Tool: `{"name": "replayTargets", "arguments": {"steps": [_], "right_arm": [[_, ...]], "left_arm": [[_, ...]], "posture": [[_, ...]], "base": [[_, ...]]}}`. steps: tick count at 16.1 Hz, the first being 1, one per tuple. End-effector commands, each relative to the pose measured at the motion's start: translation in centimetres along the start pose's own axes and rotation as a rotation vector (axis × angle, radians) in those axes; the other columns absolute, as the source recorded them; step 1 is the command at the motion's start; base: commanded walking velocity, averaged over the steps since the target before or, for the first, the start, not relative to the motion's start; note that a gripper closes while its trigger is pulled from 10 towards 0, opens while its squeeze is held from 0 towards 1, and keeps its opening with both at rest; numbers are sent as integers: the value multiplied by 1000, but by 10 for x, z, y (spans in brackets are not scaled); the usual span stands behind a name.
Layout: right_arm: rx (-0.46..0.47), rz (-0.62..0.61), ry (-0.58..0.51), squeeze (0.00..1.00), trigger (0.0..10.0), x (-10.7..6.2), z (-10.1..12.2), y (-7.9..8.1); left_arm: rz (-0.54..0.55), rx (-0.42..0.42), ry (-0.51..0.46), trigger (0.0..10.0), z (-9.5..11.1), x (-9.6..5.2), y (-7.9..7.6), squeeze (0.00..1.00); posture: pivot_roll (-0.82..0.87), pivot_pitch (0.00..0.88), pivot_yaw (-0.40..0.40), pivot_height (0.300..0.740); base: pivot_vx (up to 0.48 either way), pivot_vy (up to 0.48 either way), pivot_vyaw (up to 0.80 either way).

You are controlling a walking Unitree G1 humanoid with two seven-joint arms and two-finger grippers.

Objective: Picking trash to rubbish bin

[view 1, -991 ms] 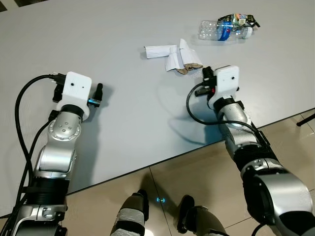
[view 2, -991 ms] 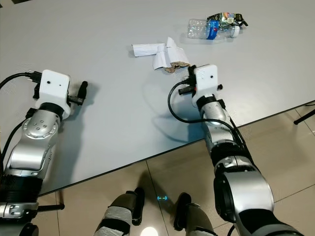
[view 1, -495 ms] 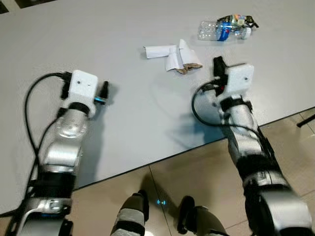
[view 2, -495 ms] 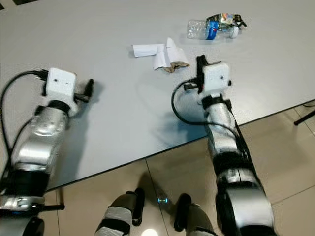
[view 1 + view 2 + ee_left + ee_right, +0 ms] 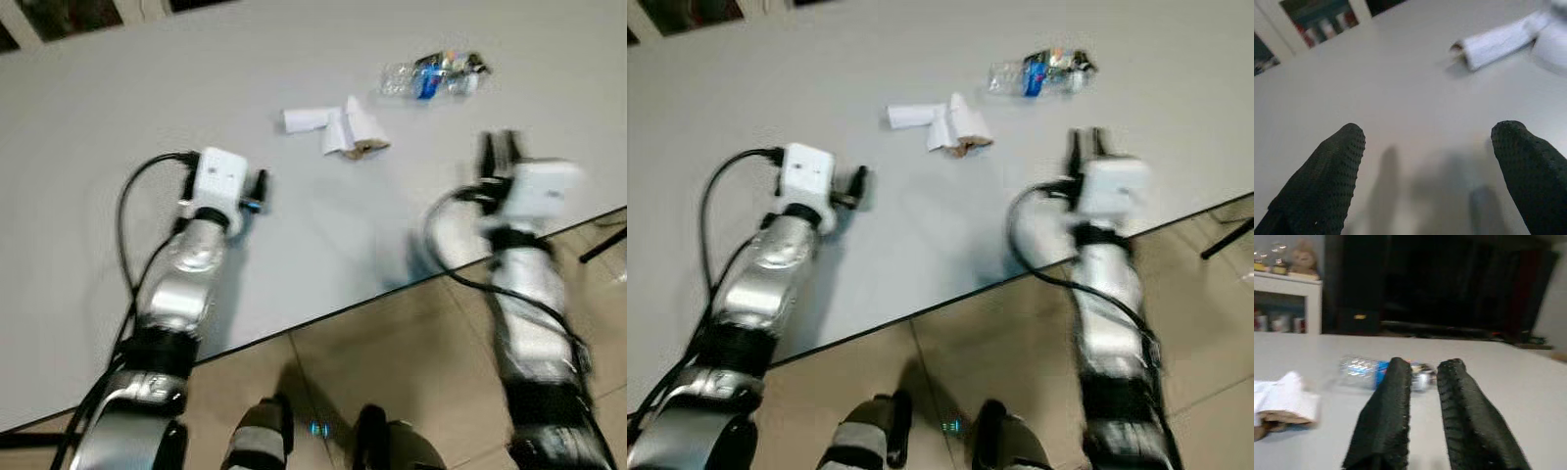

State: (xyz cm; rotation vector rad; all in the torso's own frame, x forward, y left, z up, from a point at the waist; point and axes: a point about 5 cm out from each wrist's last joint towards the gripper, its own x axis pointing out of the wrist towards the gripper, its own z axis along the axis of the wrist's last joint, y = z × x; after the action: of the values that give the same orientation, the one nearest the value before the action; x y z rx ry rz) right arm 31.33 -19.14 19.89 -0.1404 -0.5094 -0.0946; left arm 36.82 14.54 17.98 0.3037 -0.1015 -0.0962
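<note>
Left eye view: crumpled white paper trash point(image 5: 340, 129) lying mid-way across the pale grey surface point(image 5: 147, 88), with a brown scrap at its near edge; crushed clear plastic bottle point(image 5: 428, 76) with a blue label lying on its side farther back and to the right, well apart from the paper. Left gripper point(image 5: 1432, 161) held low over the bare surface, nearer than the paper and to its left, fingers point(image 5: 1327, 176) spread wide and holding nothing, a rolled white piece of the paper point(image 5: 1498, 41) ahead of it. Right gripper point(image 5: 1422, 382) above the near right part of the surface, close to its edge, blurred in both eye views; fingers point(image 5: 1388, 416) almost together with a narrow gap, gripping nothing, lined up with the bottle beyond. Tan tiled floor point(image 5: 392, 362) below the surface's edge.
</note>
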Motion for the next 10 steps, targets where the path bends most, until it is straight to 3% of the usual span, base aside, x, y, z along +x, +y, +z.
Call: {"name": "replayTargets", "arguments": {"steps": [1, 5, 10], "right_arm": [[-23, -26, 11, 1000, 10000, -7, 5, -7], [-56, -97, 69, 1000, 10000, -35, 19, -19], [-44, -127, 98, 1000, 10000, -46, 33, -14]], "left_arm": [[-5, -11, -1, 10000, -2, 2, -4, 0], [-79, -83, -21, 10000, 2, 9, -30, 0], [-99, -140, -25, 10000, 4, 15, -43, 0]], "posture": [[306, 134, 35, 740], [224, 106, 43, 740], [172, 83, 23, 740]], "base": [[0, 0, 0], [0, 0, 0], [0, 0, 0]]}}
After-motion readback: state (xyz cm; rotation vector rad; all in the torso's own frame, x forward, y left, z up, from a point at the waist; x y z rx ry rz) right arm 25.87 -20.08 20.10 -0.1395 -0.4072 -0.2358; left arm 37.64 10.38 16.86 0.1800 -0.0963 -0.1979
